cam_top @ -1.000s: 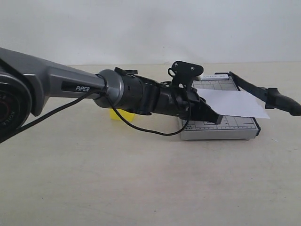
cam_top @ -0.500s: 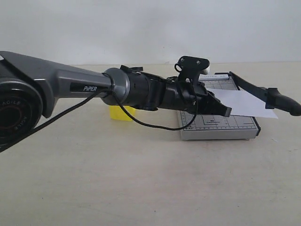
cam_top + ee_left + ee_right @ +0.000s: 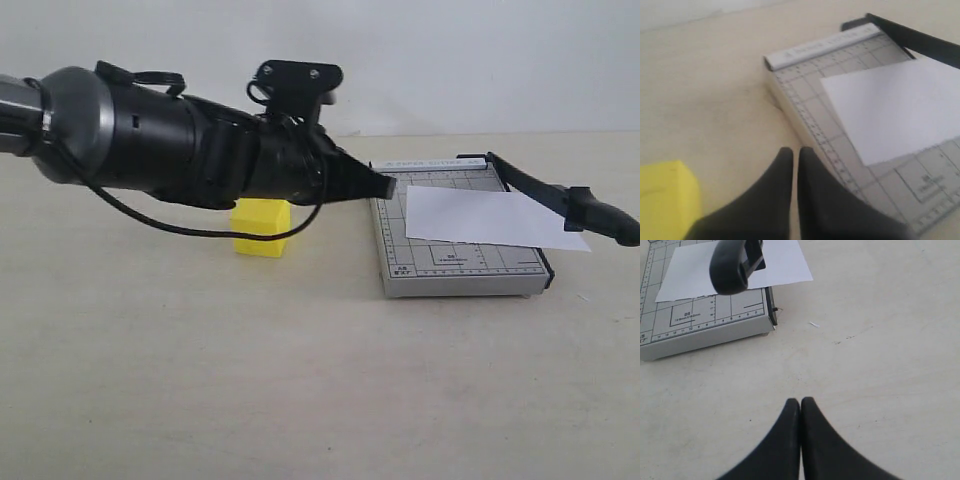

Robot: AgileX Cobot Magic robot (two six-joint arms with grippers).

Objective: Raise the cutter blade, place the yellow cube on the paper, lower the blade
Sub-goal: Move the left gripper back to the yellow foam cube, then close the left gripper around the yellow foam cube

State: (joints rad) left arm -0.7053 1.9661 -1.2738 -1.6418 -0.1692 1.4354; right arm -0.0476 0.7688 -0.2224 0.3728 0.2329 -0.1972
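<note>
Both my left fingers [image 3: 786,156] and right fingers [image 3: 795,406] are clenched empty. Left ones hover at the cutter base's [image 3: 400,262] left edge, the yellow cube [image 3: 262,228] farther left. The paper [image 3: 480,215] lies on the base, with the cutter blade [image 3: 560,195] raised along its right edge.

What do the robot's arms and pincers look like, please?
The left arm is a black cylinder after a grey joint, with a thin black cable looping beneath and a black bracket on top. The left pincer and right pincer are black, tapering.
</note>
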